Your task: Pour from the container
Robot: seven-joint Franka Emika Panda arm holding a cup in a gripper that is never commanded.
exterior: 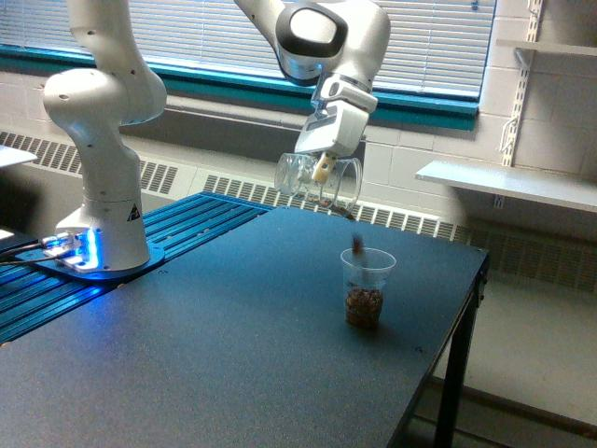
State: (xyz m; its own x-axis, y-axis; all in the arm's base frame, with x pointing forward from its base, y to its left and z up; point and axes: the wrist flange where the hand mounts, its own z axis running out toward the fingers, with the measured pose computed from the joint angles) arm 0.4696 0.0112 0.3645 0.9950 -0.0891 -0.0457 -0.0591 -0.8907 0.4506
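1. The clear, thick-walled, wide-mouthed tumbler container point(318, 180) is hanging tipped past horizontal above the dark matte table point(187, 373), mouth pointing toward the exterior view's right and slightly down, above and to the exterior view's left of the thin clear tapered plastic cup point(366, 286).
2. The white arm's gripper point(323, 169) is pinching the container w/ fingers pressed against its wall approx mid-body; one pale fingertip point(322, 169) is showing through the glass.
3. Brown granular bits point(357, 245) are falling in a thin stream from the lip into the cup; a brown pile point(363, 304) is sitting in the cup's bottom. The container is looking nearly empty, only a few bits near the lip.
4. Judging progress: the pour is probably winding down, most contents already in the cup.
5. Handling, as a guess: the container is looking rigid and smooth, so likely slippery; light now w/ little inside. Can't tell glass vs hard plastic; if glass, fragile on a drop.
6. Best hold is probably the mid-wall pinch as now, keeping the rim clear for the stream.
7. The cup is looking flimsy and light, easy to knock over.
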